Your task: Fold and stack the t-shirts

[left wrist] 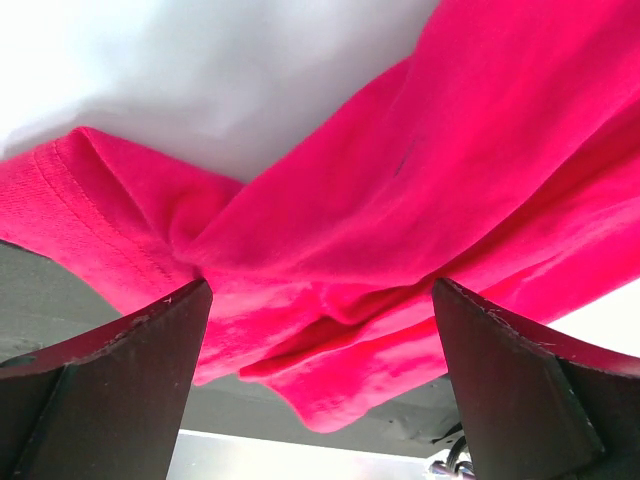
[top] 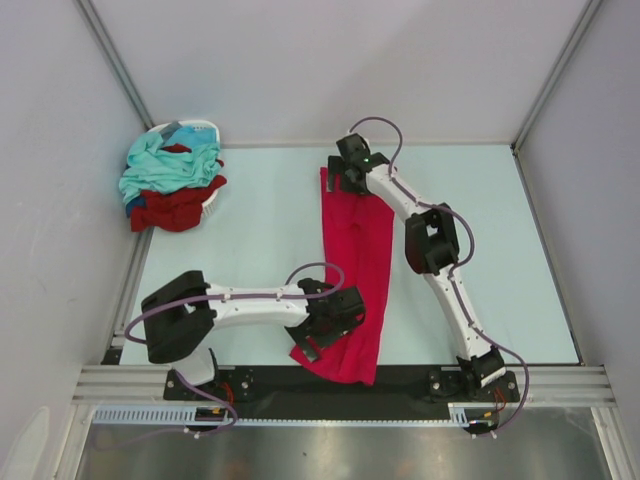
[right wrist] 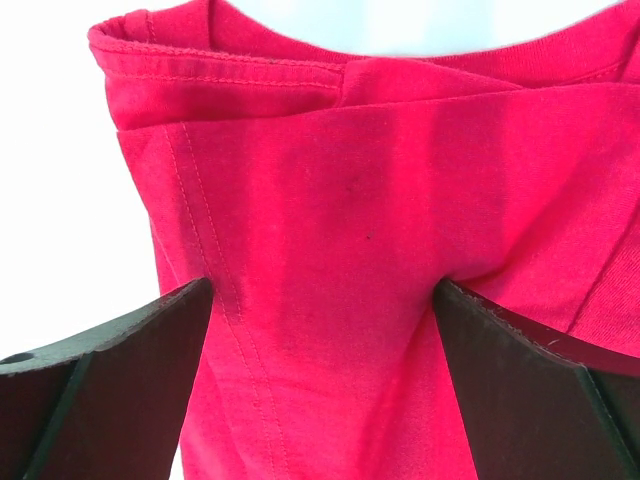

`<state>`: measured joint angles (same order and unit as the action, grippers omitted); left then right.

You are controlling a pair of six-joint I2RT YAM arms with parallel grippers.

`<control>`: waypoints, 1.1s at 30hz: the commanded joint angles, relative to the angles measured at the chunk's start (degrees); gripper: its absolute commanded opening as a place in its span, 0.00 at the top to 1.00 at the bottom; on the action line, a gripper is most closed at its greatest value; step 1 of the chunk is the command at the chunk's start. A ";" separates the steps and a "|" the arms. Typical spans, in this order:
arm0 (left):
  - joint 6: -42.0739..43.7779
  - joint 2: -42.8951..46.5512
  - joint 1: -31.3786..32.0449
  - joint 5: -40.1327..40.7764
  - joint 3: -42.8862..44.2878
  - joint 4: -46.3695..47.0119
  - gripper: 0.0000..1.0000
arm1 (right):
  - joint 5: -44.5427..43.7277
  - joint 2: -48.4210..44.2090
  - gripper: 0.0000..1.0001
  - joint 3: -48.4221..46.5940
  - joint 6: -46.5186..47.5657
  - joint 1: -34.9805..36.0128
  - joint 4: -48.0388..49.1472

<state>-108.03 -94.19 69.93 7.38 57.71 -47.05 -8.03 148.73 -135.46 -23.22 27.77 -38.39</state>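
The crimson-pink t-shirt lies as a long narrow strip down the middle of the table, its near end bunched and hanging over the front edge. My left gripper is open over that bunched near end; the left wrist view shows the wrinkled cloth between the spread fingers. My right gripper is open at the far end, just short of the collar. The teal t-shirt, the maroon t-shirt and a bit of dark blue are piled at the far left.
The pile rests in and over a small white basket by the left wall. The pale table is walled on three sides. A black rail and metal frame run along the front edge.
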 commanded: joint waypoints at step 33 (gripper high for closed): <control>53.98 26.44 -14.38 4.76 -14.65 21.82 0.07 | 15.34 -35.58 0.00 12.29 -3.76 -5.62 8.86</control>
<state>-60.16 -67.13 55.59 16.88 43.31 -32.80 8.91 133.08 -132.44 -26.52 21.85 -30.04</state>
